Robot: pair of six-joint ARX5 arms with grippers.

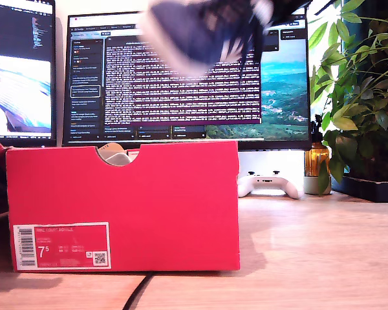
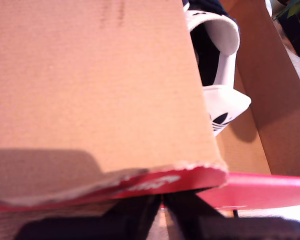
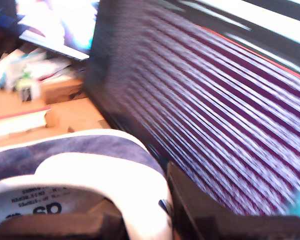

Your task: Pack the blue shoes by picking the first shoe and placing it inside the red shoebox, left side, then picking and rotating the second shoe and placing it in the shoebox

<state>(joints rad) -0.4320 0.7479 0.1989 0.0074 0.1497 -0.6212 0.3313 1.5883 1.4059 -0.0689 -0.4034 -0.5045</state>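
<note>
Exterior view: red cardboard shoebox (image 1: 123, 206) on wooden counter (image 1: 310, 258); blurred navy shoe (image 1: 204, 32) aloft before the monitor (image 1: 187, 77).

First wrist view: my first hand (image 2: 162, 202) pinches the box flap; other shoe's white heel tab (image 2: 225, 107) lies inside.

Second wrist view: my second hand (image 3: 140, 220) apparently clamps the raised shoe's collar, smeared.

Red shoebox (image 1: 149, 206): matt cardboard outside, raw brown corrugated inside, torn fuzzy edge on flap (image 2: 90, 85). White-bordered red paper label (image 1: 61, 245). Blue shoe (image 3: 75, 150): napped suede upper, smooth white lining. Desk (image 1: 323, 258): wood grain, satin. Game controller (image 1: 269, 185): smooth white plastic.
</note>
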